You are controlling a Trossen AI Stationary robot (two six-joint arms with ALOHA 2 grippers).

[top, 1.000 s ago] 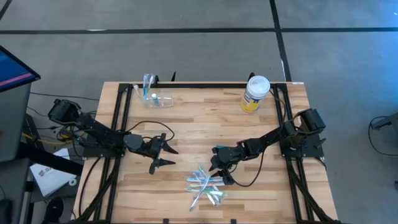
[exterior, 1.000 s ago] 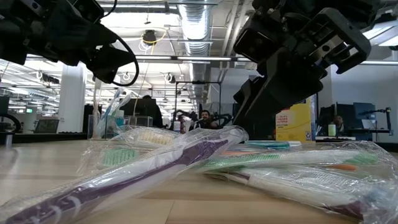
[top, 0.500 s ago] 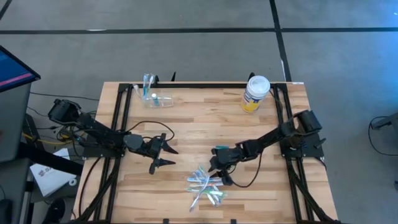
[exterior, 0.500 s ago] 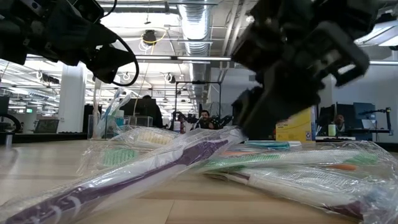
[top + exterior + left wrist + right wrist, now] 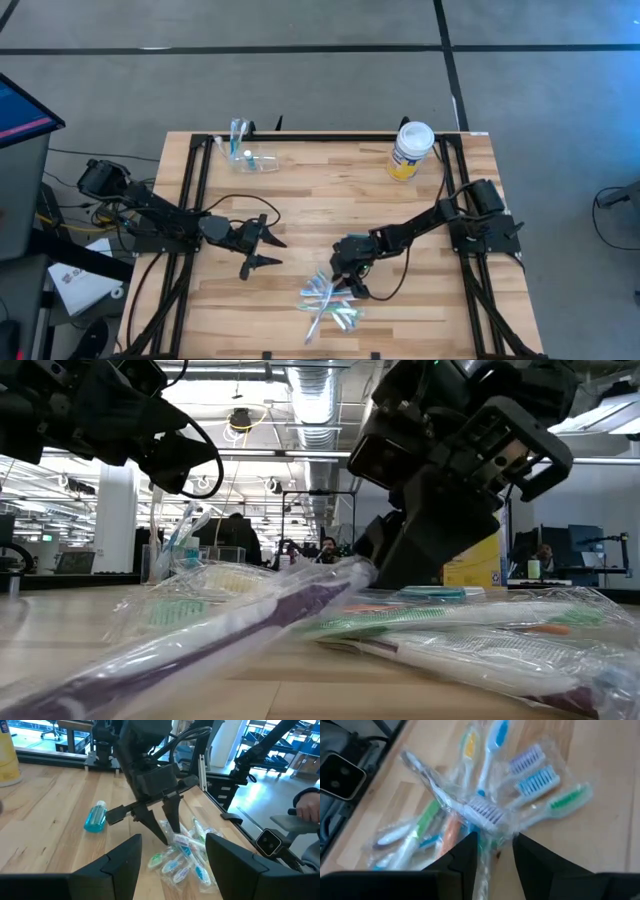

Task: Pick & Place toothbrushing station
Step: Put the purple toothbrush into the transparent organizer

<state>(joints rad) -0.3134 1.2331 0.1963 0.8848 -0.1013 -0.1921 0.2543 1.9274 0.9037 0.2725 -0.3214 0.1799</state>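
One wrapped toothbrush (image 5: pixel 482 812) between the right gripper (image 5: pixel 492 842) jaws.

Wrapped toothbrushes (image 5: pixel 330 303) in heap on table (image 5: pixel 300 205), near front edge, middle. Right gripper (image 5: pixel 340 283) directly at heap's rear edge, fingers straddling one wrapped brush. Left gripper (image 5: pixel 268 251) left of heap, apart. Cup (image 5: pixel 258 160) lying at rear left edge. Jar (image 5: pixel 411 150) upright at rear right.
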